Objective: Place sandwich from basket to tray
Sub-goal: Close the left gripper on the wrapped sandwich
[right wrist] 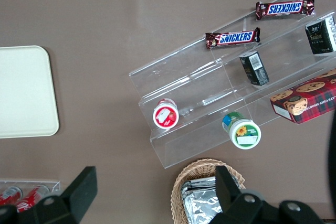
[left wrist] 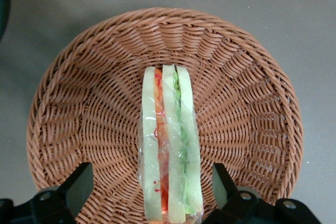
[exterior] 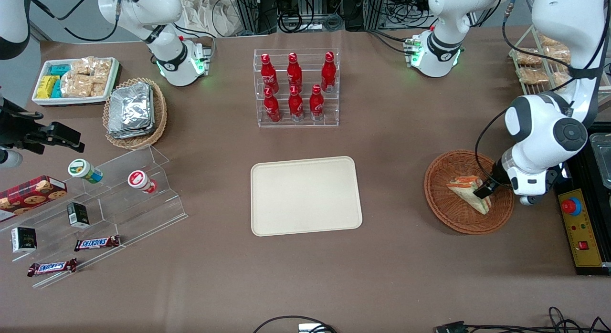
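My pincer [left wrist: 152, 195] hung wide open astride the sandwich [left wrist: 169, 150], holding nothing, the wedge lying in the basket [left wrist: 79, 103]. Closing hard, I judged, could crush the bread or slip on its wrap.

Count, front view: 1 sandwich [exterior: 469, 192] in 1 round basket [exterior: 444, 206]; 1 tray [exterior: 305, 195]; 1 gripper [exterior: 483, 190], over the basket. 6 red bottles [exterior: 295, 86] in the rack. 2 Snickers bars [exterior: 97, 243]. 2 lidded cups [exterior: 85, 171]. 1 cookie box [exterior: 29, 192]. 2 small dark cartons [exterior: 78, 214].
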Robot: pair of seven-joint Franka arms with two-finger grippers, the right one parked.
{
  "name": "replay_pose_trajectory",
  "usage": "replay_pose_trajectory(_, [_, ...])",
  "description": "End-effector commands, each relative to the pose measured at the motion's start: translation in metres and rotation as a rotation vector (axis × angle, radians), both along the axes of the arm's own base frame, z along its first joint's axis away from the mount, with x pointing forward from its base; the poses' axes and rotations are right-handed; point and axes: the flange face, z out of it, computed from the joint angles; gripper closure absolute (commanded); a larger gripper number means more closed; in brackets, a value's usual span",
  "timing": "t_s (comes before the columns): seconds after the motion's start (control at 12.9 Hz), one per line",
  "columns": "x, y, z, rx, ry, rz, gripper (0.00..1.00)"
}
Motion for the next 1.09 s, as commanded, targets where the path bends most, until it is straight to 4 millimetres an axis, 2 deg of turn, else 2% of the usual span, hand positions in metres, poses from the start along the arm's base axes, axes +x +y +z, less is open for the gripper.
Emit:
replay_pose_trajectory(0.0, [0.0,-0.006,-0.006,-0.02,-0.003,0.031,0.0])
replay_pose_trajectory(0.47, [-0.003,-0.011,-0.028,-0.048,0.033,0.047,0.01])
replay_pose_trajectory(0.54, [-0.004,-0.011,-0.03,-0.048,0.041,0.047,0.09])
replay_pose_trajectory(0.62, [-0.005,-0.012,-0.031,-0.049,0.051,0.048,0.26])
replay_pose_trajectory(0.7, [-0.005,-0.013,-0.031,-0.049,0.054,0.07,0.54])
replay_pose_trajectory(0.78, [-0.003,-0.018,-0.028,-0.048,0.057,0.077,0.9])
replay_pose_trajectory(0.85, [0.002,-0.022,-0.018,-0.047,0.051,0.072,1.0])
replay_pose_trajectory(1.01, [0.012,-0.024,0.004,-0.047,0.065,0.062,1.0])
